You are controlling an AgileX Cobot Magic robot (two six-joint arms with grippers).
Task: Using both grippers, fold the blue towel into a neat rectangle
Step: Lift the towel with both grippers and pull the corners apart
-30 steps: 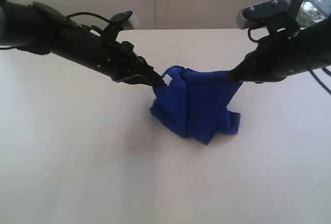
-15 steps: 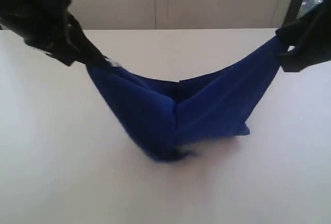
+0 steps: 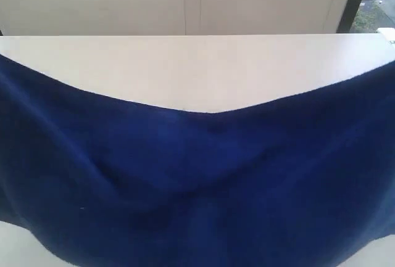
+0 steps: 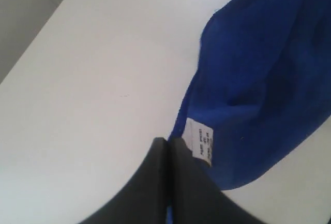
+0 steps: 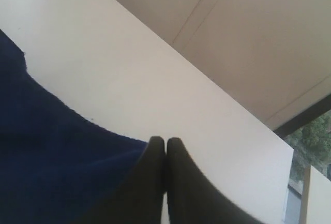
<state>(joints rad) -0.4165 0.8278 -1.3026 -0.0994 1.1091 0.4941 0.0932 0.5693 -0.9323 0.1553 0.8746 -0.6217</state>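
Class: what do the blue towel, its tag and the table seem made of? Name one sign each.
The blue towel: soft matte cloth, perhaps microfibre; fuzzy edge, drapes. Tag: thin white fabric or paper, printed. Table: smooth off-white surface, maybe laminate; faint sheen.

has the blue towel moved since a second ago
Yes. The blue towel has gone from a small bunched heap to a wide, lifted sheet. Its top edge now rises at both sides close to the far edge of the table.
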